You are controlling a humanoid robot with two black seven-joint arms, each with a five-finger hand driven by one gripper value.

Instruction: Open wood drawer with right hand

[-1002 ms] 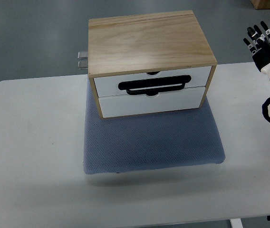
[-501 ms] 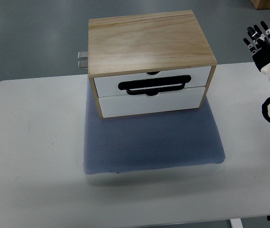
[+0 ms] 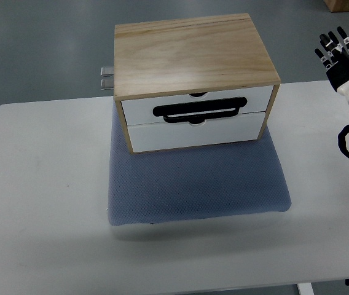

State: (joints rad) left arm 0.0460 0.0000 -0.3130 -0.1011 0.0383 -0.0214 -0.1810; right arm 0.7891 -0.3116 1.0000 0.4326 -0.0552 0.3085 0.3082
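Right hand (image 3: 340, 54) sits released, fingers extended, at frame's right edge, well apart from the wood drawer (image 3: 197, 107); a long reach risks missing the black handle (image 3: 199, 111) and shoving the box.

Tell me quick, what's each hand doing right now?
Left hand: not in view.
Right hand: open, fingers extended, holding nothing, off to the right of the wood drawer box.

Single top view, steep downward, robot's side.

Prob. a lab: plain white table (image 3: 39, 203) on grey floor (image 3: 39, 49), blue pad (image 3: 193, 190) as test setup.
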